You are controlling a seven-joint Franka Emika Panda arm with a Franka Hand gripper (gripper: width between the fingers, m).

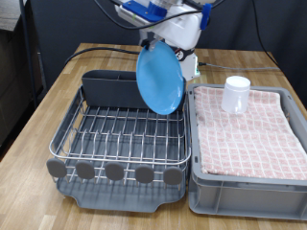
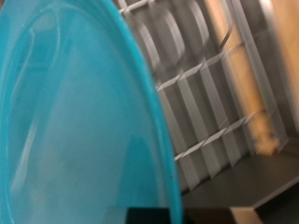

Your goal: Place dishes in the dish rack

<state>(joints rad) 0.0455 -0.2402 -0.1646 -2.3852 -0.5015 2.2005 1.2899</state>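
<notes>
My gripper (image 1: pixel 165 45) is shut on the top rim of the bright-blue plate (image 1: pixel 159 79) and holds it nearly on edge above the back right part of the dish rack (image 1: pixel 120 134). In the wrist view the plate (image 2: pixel 75 121) fills most of the picture, with the rack's wire grid (image 2: pixel 206 103) beneath it. The small white mug (image 1: pixel 236 94) stands upside down on the pink checked cloth (image 1: pixel 249 134) at the exterior view's right. The rack's tall grey cutlery bin (image 1: pixel 107 88) stands at its back. The wooden spoon is out of view.
The grey bin (image 1: pixel 249 187) lined with the checked cloth stands right beside the rack. Both sit on a wooden table (image 1: pixel 38 125). A row of rounded tabs (image 1: pixel 115 172) lines the rack's front edge.
</notes>
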